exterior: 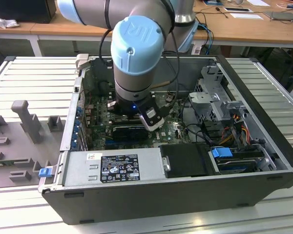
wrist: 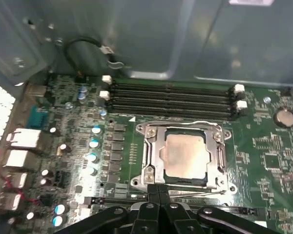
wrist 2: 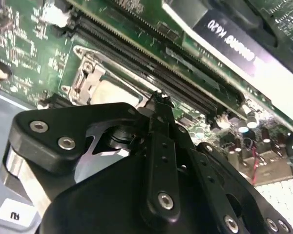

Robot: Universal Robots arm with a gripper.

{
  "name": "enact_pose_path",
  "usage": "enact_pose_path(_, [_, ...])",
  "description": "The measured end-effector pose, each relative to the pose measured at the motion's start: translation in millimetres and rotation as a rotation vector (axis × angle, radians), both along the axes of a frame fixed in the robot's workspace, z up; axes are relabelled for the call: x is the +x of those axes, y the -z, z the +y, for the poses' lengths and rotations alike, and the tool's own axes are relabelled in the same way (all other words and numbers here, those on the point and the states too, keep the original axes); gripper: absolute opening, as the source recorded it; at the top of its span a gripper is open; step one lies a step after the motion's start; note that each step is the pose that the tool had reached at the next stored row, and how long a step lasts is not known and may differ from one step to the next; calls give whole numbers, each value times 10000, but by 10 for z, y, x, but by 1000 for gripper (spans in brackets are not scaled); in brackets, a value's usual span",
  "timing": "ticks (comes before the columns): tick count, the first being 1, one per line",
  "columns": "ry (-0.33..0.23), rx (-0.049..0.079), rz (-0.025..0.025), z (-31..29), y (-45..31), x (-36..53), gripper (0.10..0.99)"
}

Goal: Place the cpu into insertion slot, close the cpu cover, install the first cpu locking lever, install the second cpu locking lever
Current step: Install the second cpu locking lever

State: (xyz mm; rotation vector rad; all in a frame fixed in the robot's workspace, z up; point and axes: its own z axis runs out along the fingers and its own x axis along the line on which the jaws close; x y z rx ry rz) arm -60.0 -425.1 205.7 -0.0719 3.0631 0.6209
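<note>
Inside an open computer case (exterior: 263, 161), the robot arm (exterior: 136, 53) reaches down over the green motherboard (wrist: 88, 97), blocking the exterior view of the socket. In the first wrist view, the gripper (wrist: 158, 195) sits at lower centre, fingers together, holding nothing. The cpu (wrist: 185, 155) lies in the insertion slot (wrist: 145, 146) at centre, the cpu cover (wrist: 217, 158) flat around it. Black memory slots (wrist: 171, 100) run just above.
</note>
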Motion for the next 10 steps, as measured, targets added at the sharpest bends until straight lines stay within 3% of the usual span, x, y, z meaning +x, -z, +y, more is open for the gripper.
enact_pose_path(5, [15,13,0,1,62,-140,106])
enact_pose_path(10, [16,-4,2,49,80,-144,106])
